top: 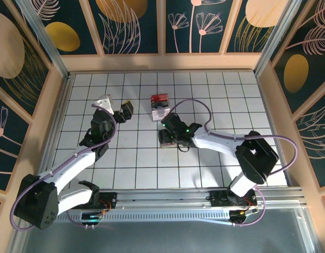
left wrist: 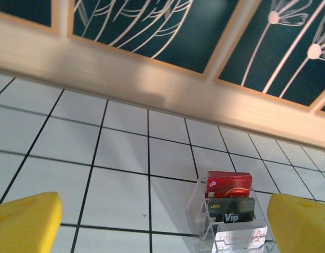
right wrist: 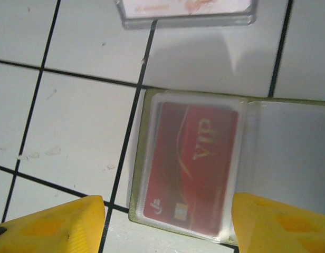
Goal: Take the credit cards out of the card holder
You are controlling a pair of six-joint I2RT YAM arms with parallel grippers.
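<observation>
Olive-green at its rim and clear-sleeved inside, the folding card holder (top: 166,142) lies open on the white tiled table (top: 136,168), directly under the right gripper (top: 171,132). The left gripper (top: 114,107) hangs well off to the side, jaws spread and empty. Just beyond the right jaws stands a small clear plastic box (top: 160,105) holding red and dark cards.

On the left wrist, the left gripper (left wrist: 162,226) has its yellow fingers (left wrist: 25,221) wide apart. The clear plastic box (left wrist: 228,216) sits ahead of them, nearer the right-hand finger.

On the right wrist, the right gripper (right wrist: 168,226) is spread. A dull red credit card marked VIP (right wrist: 191,168) lies between the jaws, sleeved in the card holder (right wrist: 294,147).

Pinching sleeve and card together would probably lift the whole light holder. I judge it better to catch the card's edge alone and slide it flat. The left gripper could first pin the empty flap.
</observation>
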